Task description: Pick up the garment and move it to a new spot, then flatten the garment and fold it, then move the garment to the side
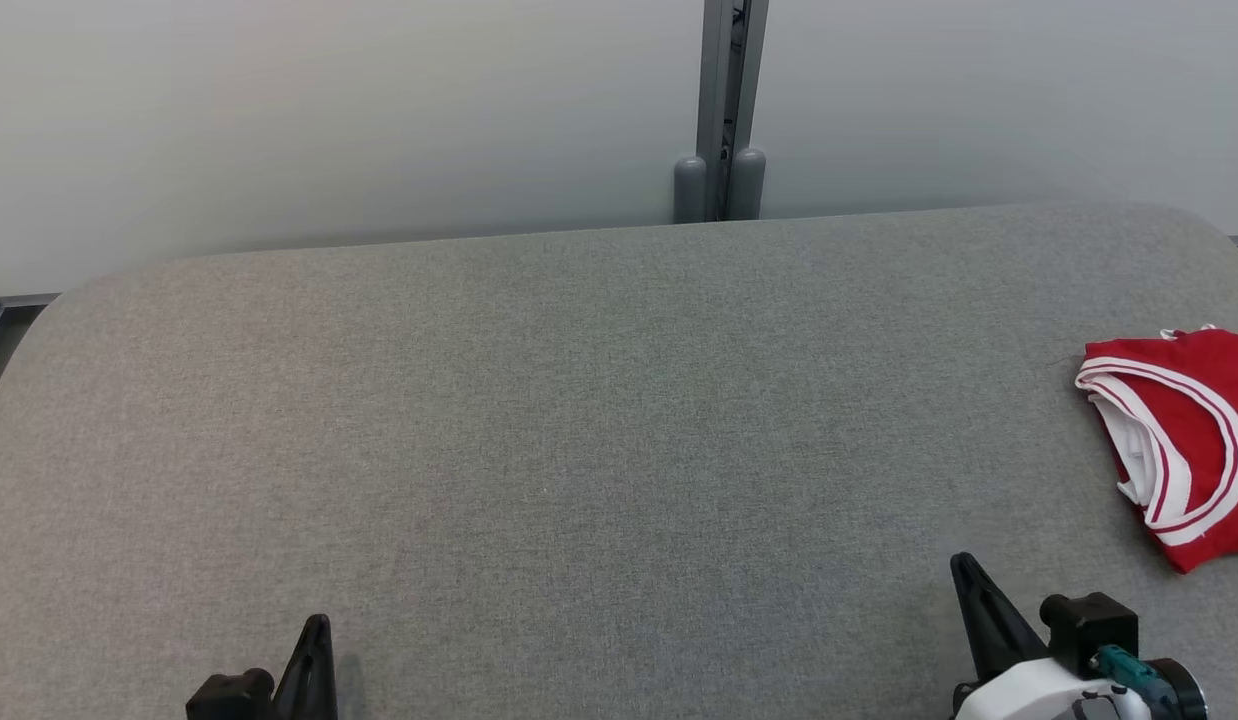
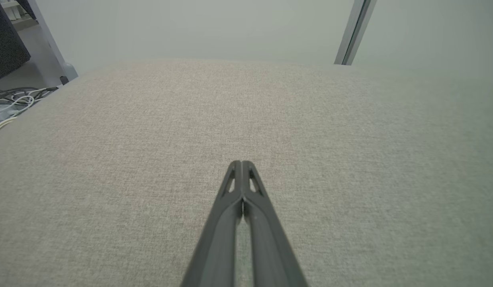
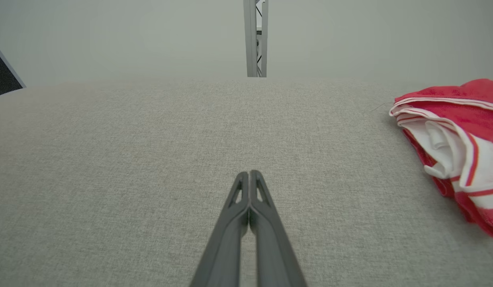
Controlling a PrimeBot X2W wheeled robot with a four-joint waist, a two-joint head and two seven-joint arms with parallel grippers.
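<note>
Left hand – fingers pressed together, holding nothing, low over the bare grey tabletop; right hand the same, also empty. The red-and-white garment lies in a compact, roughly folded bundle ahead and to the right of the right hand, well apart from the left hand – likely folded and set aside, little or nothing left, though an untouched start can't be ruled out. Count: two hands, one garment, one tabletop.
</note>
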